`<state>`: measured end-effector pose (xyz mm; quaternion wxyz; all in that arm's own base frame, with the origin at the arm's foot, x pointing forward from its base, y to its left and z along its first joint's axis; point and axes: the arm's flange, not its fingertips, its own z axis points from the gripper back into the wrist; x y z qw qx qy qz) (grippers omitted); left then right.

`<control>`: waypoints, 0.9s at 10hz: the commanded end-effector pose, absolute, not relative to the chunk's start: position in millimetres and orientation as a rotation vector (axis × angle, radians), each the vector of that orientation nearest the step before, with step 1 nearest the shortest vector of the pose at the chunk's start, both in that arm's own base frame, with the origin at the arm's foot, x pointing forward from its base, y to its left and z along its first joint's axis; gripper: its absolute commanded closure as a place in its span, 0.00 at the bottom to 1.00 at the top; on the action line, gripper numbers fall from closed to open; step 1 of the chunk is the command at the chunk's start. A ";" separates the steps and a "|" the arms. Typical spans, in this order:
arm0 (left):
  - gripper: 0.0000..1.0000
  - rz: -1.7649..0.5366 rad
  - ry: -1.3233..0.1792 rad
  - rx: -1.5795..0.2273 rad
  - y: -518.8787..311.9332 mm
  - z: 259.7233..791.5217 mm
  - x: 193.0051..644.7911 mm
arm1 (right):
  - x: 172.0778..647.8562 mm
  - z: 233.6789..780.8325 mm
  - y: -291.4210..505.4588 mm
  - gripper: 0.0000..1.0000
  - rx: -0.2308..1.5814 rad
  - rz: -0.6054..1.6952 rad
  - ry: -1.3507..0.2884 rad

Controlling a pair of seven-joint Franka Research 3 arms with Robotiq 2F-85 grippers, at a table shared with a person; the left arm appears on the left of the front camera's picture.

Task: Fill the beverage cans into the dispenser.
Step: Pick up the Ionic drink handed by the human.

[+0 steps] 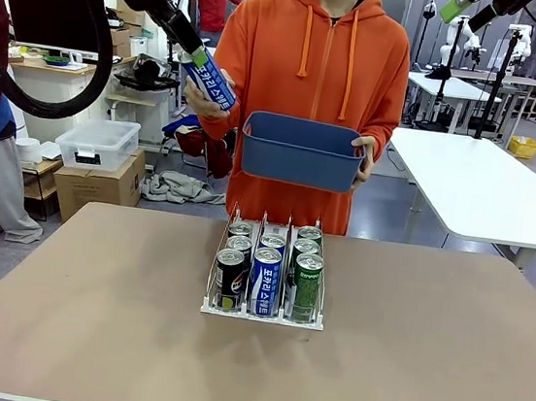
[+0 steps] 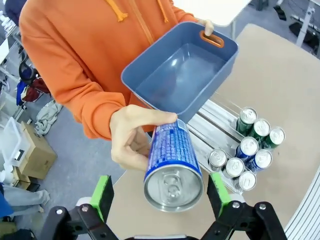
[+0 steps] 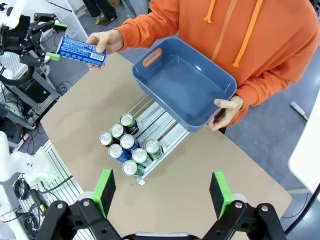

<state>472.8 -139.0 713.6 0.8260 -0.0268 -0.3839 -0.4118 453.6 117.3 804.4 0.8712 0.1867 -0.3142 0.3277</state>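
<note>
A: What is the left gripper (image 2: 160, 195) doing?

B: Its jaws stand wide and clamp nothing. A person's hand (image 2: 131, 139) holds a blue can (image 2: 172, 150) between the green pads (image 2: 102, 196), silver top towards the wrist, with a gap on each side.

A: So the step is the handover?

B: It looks so. To do it well, the gripper should centre so that both pads meet the can together. It should close on the near end, since the hand wraps the far part, and pull away only once the hand lets go.

A: And the dispenser (image 1: 263, 316)?

B: It sits mid-table (image 1: 425, 357), well below the can and close to the person. Its lanes hold cans (image 1: 265, 274): black, blue, green. The blue lane seems the likely target, though room at the back is hard to judge.

A: The other side?

B: The person's other hand holds a blue tub (image 1: 298, 155) just beside the can. The right gripper (image 3: 162, 192) hangs high over the table, jaws apart, empty.
</note>
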 end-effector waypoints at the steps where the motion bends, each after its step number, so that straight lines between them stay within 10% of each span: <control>1: 0.00 -0.827 -0.832 -0.057 -142.5 704.5 475.9 | 452.7 804.3 116.3 0.00 0.390 0.687 -0.654; 9: 0.00 -0.847 -0.818 -0.076 -149.4 688.0 485.5 | 452.7 804.3 116.3 0.00 0.390 0.687 -0.654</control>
